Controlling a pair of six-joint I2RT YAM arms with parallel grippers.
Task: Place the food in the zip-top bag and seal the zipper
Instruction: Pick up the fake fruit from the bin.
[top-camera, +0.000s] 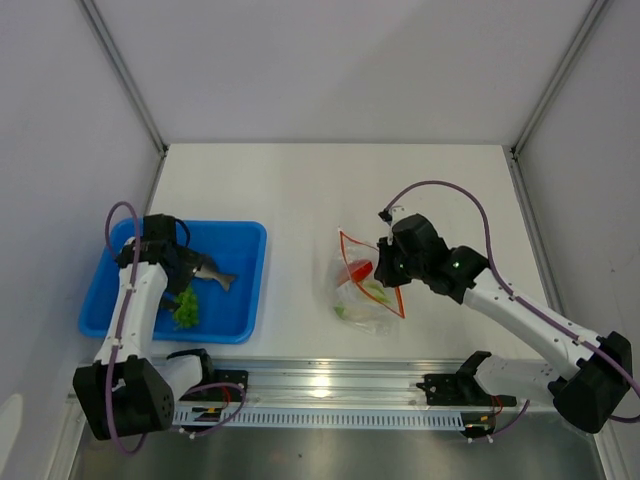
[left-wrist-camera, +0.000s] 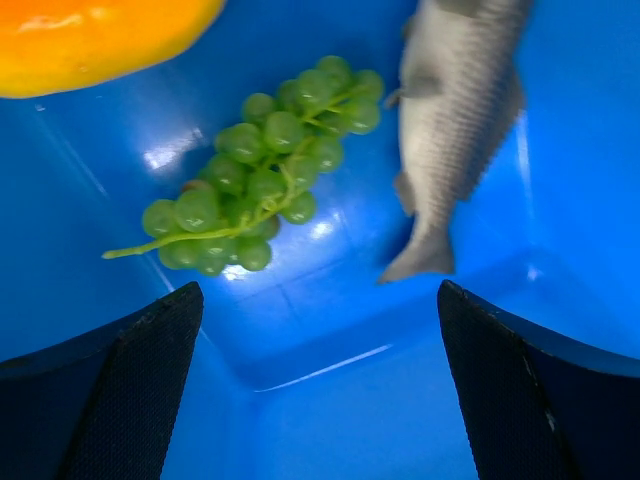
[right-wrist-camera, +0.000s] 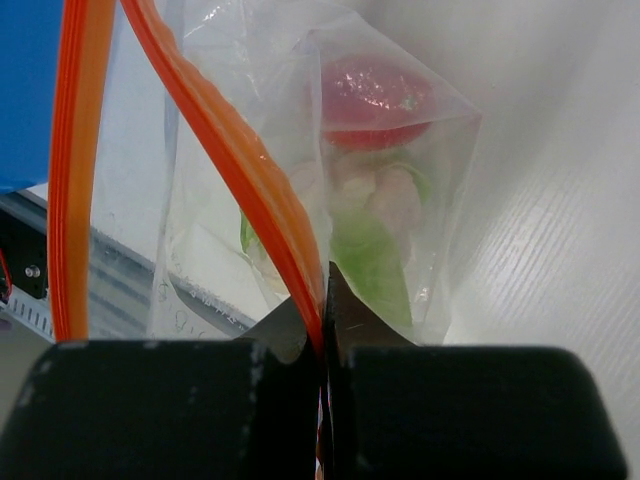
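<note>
The zip-top bag (top-camera: 362, 290) is held up over the white table (top-camera: 300, 190) to the right of centre, well apart from the blue tray (top-camera: 245, 305), with its mouth turned toward the right arm. Its zipper (right-wrist-camera: 225, 165) is showing as two orange-red strips that are standing apart in the right wrist view, so the mouth is gaping rather than sealed. Inside the clear plastic a red fruit (right-wrist-camera: 375, 100) is sitting at the far end, with a pale piece and a green leafy piece (right-wrist-camera: 370, 260) crowding just beside it. The right gripper (right-wrist-camera: 323, 300) is pressing its fingers together on one zipper strip, pinching it at the bag's near edge. On the left side of the table, the left gripper (left-wrist-camera: 318, 290) is hovering low inside the blue tray with its fingers (left-wrist-camera: 110, 390) spread wide and gripping nothing. Below it a grey fish (left-wrist-camera: 455, 120) is lying beside a bunch of green grapes (left-wrist-camera: 255, 175), close but not touching, and an orange-yellow piece (left-wrist-camera: 90, 35) is peeking in at the upper left corner of the left wrist view.
</note>
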